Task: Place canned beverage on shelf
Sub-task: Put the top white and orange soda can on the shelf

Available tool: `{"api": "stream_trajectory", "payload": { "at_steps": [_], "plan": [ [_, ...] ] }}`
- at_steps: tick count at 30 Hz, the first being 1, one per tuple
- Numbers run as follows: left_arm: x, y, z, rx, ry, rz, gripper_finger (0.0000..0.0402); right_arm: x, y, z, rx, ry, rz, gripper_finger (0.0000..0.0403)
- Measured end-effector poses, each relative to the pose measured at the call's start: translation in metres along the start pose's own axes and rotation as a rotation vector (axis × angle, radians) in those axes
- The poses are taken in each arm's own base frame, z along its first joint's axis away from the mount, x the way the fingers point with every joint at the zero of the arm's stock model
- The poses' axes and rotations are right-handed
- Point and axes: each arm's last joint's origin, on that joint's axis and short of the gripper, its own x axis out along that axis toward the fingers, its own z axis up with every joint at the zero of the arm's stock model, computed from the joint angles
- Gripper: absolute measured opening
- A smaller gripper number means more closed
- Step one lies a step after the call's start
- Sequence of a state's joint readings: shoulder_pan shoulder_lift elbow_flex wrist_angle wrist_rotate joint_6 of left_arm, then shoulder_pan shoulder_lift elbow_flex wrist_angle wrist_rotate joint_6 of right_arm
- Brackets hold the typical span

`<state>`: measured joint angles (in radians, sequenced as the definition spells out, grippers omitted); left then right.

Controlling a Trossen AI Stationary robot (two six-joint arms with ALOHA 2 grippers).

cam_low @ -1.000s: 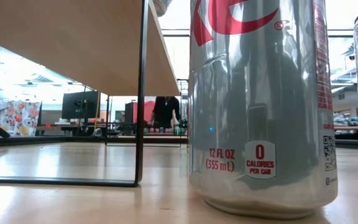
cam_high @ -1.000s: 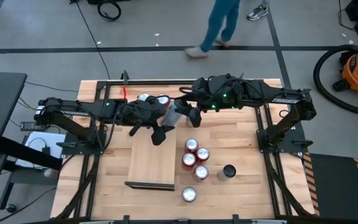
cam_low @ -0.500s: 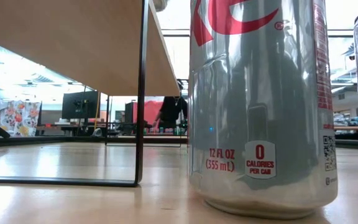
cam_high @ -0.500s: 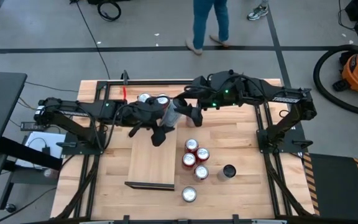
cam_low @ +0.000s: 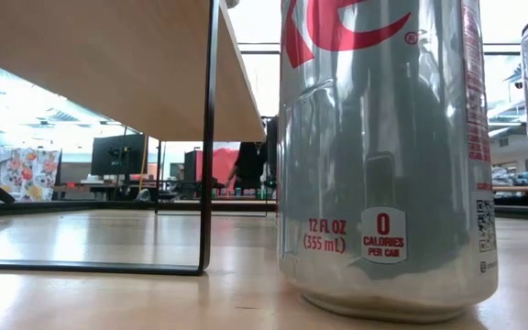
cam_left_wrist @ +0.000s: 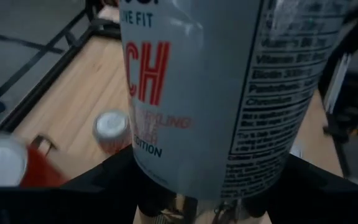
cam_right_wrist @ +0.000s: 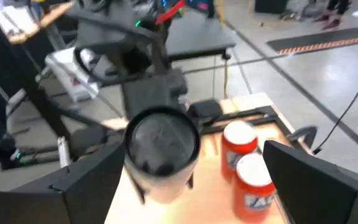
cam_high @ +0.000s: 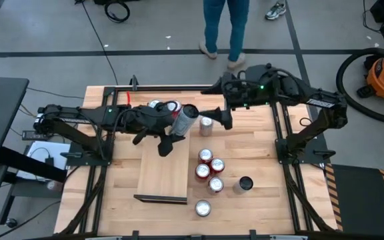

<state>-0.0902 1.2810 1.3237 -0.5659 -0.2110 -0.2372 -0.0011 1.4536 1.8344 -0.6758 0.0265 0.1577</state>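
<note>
One silver can (cam_high: 185,120) hangs tilted over the shelf's (cam_high: 163,177) far end, clamped in the left gripper's (cam_high: 176,128) fingers; the right gripper (cam_high: 213,117), fingers wide, sits beside it. Tilted release could topple it onto the red cans (cam_high: 163,107) there.

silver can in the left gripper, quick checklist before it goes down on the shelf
1. Left gripper shut on the silver can: ok, the left wrist view shows the can between its fingers.
2. Right gripper let go: ok, open and apart from the can.
3. Can upright: not ok, it looks tilted in the high view.
4. Free space on the shelf: ok, bare board nearer the camera; two red cans stand at the far end.
5. Can over the shelf: cannot tell, it hangs near the board's far right corner.
</note>
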Motion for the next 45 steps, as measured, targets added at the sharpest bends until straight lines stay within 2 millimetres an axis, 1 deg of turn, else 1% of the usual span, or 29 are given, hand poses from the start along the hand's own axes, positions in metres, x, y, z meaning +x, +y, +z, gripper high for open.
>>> {"api": "stream_trajectory", "payload": {
  "at_steps": [1,3,7,11,14,16,19,21,23,27,29,33,37,41,45],
  "plan": [
    [-0.001,0.001,-0.004,0.007,0.007,-0.004,0.0266,0.001,0.002,-0.002,-0.002,0.011,0.003,0.039],
    [-0.004,0.002,-0.003,0.003,-0.061,-0.044,0.0266,0.006,0.005,-0.008,-0.004,0.019,0.009,0.0388],
    [-0.017,0.011,-0.005,-0.023,-0.158,-0.076,0.0266,0.019,0.009,-0.019,0.004,0.008,-0.013,0.0385],
    [-0.019,0.016,-0.01,-0.022,-0.204,-0.082,0.0266,0.034,0.009,-0.027,0.017,-0.081,-0.007,0.0385],
    [-0.025,0.016,-0.008,-0.03,-0.277,-0.14,0.0266,0.046,0.007,-0.033,0.024,-0.178,0.001,0.0385],
    [-0.028,0.016,-0.011,-0.036,-0.28,-0.175,0.0266,0.052,0.004,-0.036,0.03,-0.244,0.011,0.0385],
    [-0.025,0.016,-0.012,-0.045,-0.3,-0.194,0.0266,0.059,-0.001,-0.042,0.043,-0.299,0.022,0.0385],
    [-0.026,0.016,-0.015,-0.058,-0.284,-0.21,0.0266,0.064,-0.004,-0.044,0.045,-0.343,0.047,0.0385],
    [-0.026,0.015,-0.01,-0.069,-0.318,-0.239,0.0266,0.069,-0.006,-0.045,0.047,-0.357,0.087,0.0385],
    [-0.026,0.013,-0.007,-0.113,-0.336,-0.295,0.0266,0.085,-0.009,-0.045,0.058,-0.406,0.184,0.0385],
    [-0.027,0.012,-0.006,-0.131,-0.347,-0.315,0.0266,0.09,-0.011,-0.044,0.065,-0.416,0.223,0.0385],
    [-0.027,0.011,-0.005,-0.161,-0.353,-0.328,0.0266,0.089,-0.015,-0.04,0.048,-0.454,0.251,0.0386],
    [-0.026,0.011,-0.005,-0.188,-0.349,-0.332,0.0266,0.088,-0.019,-0.037,0.044,-0.469,0.288,0.0377],
    [-0.017,0.011,-0.007,-0.204,-0.317,-0.306,0.0266,0.088,-0.022,-0.037,0.066,-0.447,0.313,0.036],
    [0.0,0.01,-0.012,-0.2,-0.265,-0.262,0.0266,0.089,-0.023,-0.039,0.045,-0.431,0.3,0.0348]
  ]
}}
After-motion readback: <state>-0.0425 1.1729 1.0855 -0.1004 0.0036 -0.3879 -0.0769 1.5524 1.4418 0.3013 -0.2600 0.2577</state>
